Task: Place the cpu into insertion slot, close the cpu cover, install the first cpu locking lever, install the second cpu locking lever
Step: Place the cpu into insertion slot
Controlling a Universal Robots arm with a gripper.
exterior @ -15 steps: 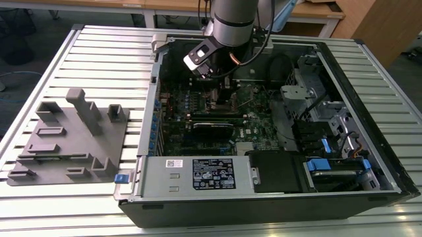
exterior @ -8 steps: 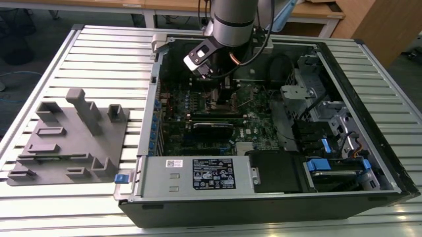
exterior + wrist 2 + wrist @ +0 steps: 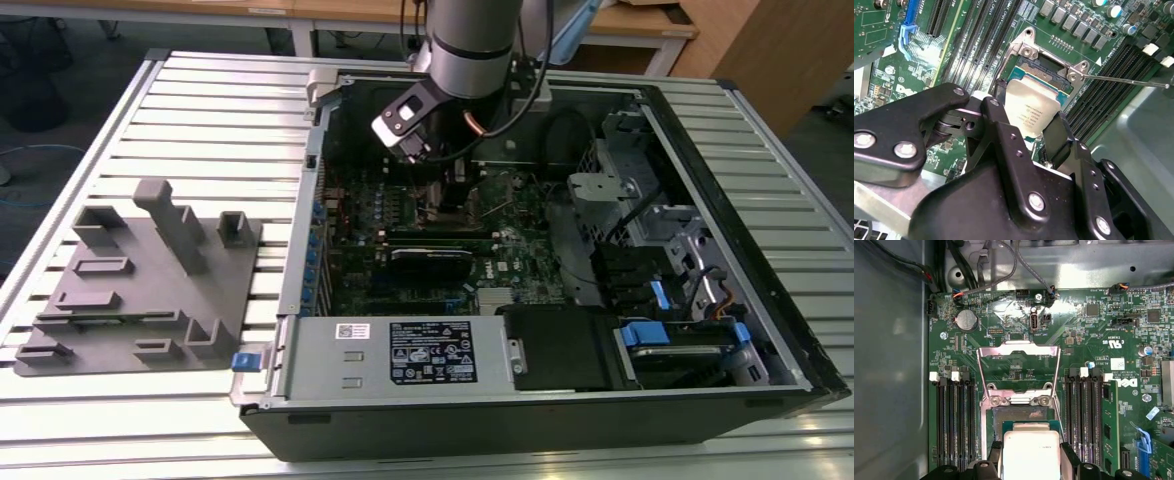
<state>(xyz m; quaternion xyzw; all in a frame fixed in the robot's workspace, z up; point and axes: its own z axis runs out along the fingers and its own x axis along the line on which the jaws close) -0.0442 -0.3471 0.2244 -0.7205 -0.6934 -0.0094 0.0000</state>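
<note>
Gripper (image 3: 1028,117) narrowed onto cpu (image 3: 1034,102), black fingers (image 3: 998,97) pinching two opposite edges. Cpu over insertion slot (image 3: 1021,415), hiding part of it; contact cannot tell. Cpu cover (image 3: 1019,346) swung open, clear of insertion slot. Memory slots (image 3: 956,415) crowd both sides. Thin lever rod (image 3: 1124,80) juts outward. Faint print on cpu top; black-and-white label (image 3: 430,352) on power supply (image 3: 334,370).

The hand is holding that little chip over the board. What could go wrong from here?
The hand grips the chip by its edges over the socket; lowered crooked or off-centre, it might damage the socket. The cover is flipped open beside the socket and a thin lever sticks out nearby; the hand might bump either.
</note>
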